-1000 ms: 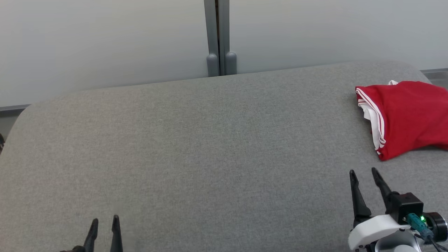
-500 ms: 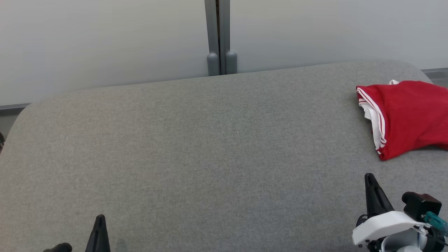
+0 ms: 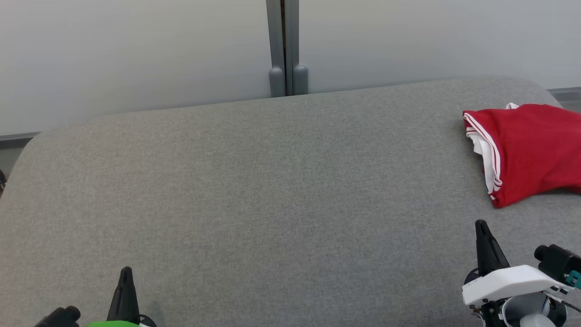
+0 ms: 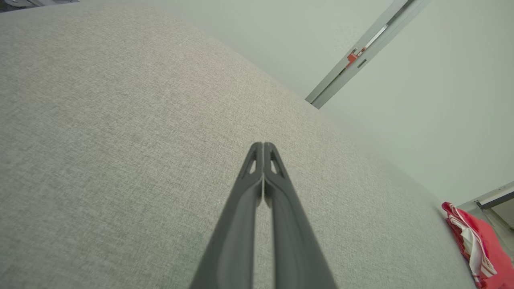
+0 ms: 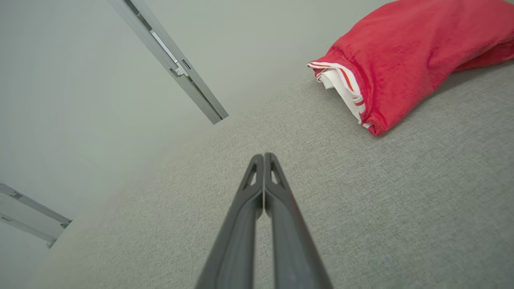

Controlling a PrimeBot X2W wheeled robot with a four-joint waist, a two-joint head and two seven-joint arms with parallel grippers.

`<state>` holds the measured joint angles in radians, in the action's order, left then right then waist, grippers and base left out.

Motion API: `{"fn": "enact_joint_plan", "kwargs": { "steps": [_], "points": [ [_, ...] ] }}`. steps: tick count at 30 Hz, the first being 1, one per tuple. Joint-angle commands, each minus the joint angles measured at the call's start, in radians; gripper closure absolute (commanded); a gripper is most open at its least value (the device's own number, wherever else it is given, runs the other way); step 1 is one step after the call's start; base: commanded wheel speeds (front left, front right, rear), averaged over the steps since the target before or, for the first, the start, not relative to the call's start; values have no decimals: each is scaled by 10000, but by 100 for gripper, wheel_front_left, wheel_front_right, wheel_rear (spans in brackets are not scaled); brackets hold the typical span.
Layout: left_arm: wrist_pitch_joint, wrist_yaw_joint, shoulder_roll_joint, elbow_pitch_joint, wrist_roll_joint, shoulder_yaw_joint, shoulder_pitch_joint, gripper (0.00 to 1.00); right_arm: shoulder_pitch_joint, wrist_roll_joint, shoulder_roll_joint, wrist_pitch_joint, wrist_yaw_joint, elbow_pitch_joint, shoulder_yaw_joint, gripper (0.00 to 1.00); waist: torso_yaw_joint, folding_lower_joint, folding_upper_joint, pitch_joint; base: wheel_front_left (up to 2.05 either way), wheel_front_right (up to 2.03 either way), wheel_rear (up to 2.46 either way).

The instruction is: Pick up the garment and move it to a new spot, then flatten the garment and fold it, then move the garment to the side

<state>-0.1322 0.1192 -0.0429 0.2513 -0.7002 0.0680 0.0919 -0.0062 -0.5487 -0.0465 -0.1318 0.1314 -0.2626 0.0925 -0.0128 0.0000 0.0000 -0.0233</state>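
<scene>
The garment [image 3: 529, 150] is red with white striped trim and lies folded at the far right of the grey table [image 3: 272, 195]. It also appears in the right wrist view, garment [image 5: 405, 56], and small at the lower right of the left wrist view, garment [image 4: 478, 245]. My right gripper [image 3: 482, 227] is shut and empty, a short way in front of the garment near the front edge. At the front left my left gripper [image 3: 125, 272] is shut and empty, far from the garment. Both wrist views show the fingers pressed together, left gripper [image 4: 263, 145] and right gripper [image 5: 264, 155].
A pale wall with a grey vertical post [image 3: 285, 47] stands behind the table's far edge. The table has rounded corners, and the garment runs off the head view's right edge.
Both grippers have shut, their fingers coming together. The right gripper has drawn slightly right and back toward the front edge. The garment has not moved.
</scene>
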Motion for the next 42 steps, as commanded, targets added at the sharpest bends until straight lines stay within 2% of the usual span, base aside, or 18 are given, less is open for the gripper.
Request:
{"fn": "enact_joint_plan", "kwargs": {
  "steps": [1,23,42],
  "points": [
    [88,46,-57,-155,-379,70,-313,100,-289,-411,-54,86,-2,168,29,100,2,0,0,4,0,0,0],
    [834,71,-73,-138,-3114,195,-883,100,-549,-3622,-56,832,-4,189,92,100,31,0,0,64,0,0,0],
    [1363,97,-86,-121,-5029,286,-1278,100,-729,-5849,-58,1356,-5,196,135,100,56,0,0,114,0,0,0]
  ]
}}
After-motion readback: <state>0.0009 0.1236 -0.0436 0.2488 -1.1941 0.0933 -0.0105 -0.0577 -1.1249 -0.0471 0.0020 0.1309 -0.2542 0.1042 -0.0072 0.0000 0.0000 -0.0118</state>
